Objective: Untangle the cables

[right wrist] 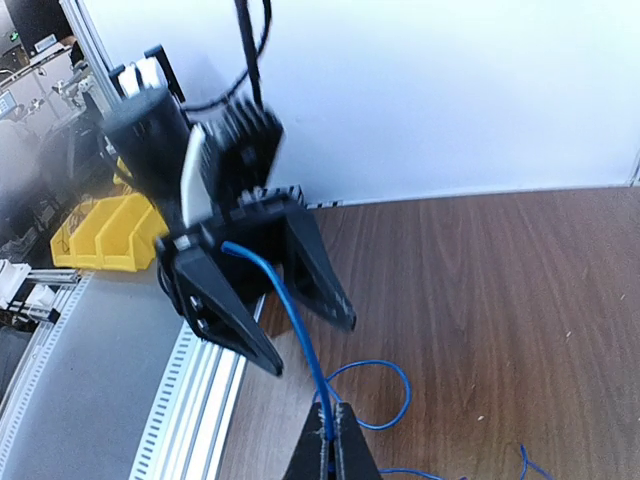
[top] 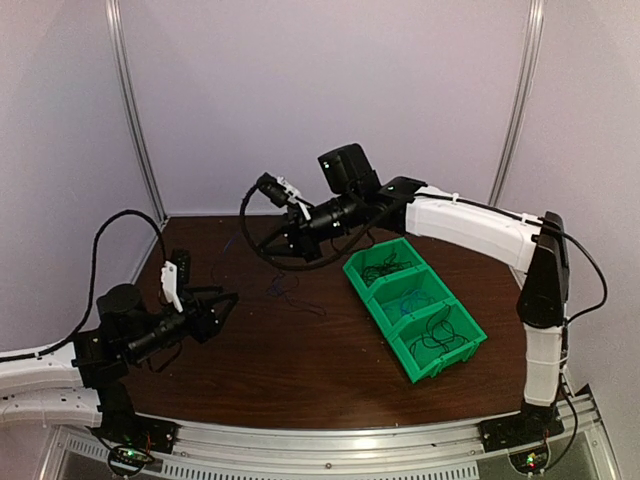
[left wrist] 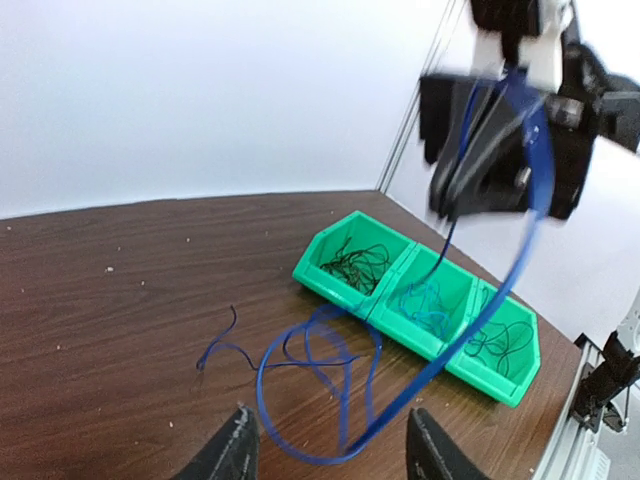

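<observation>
A blue cable (right wrist: pixel 290 310) rises from loose blue loops (left wrist: pixel 320 360) on the brown table into my right gripper (right wrist: pixel 333 437), which is shut on it. A bend of the cable passes between the spread fingers of my left gripper (right wrist: pixel 312 346) without touching them. In the left wrist view my left gripper (left wrist: pixel 330 455) is open just above the loops, and the raised strand (left wrist: pixel 480 310) runs up to the blurred right gripper (left wrist: pixel 450 205). From above, the blue tangle (top: pixel 285 290) lies between the left gripper (top: pixel 228 303) and the raised right gripper (top: pixel 264 187).
A green three-compartment bin (top: pixel 352 270) stands right of centre, with black cables in its end compartments and blue ones in the middle. Yellow bins (right wrist: pixel 110 235) sit beyond the table. An aluminium rail (right wrist: pixel 190 380) runs along the table's front edge.
</observation>
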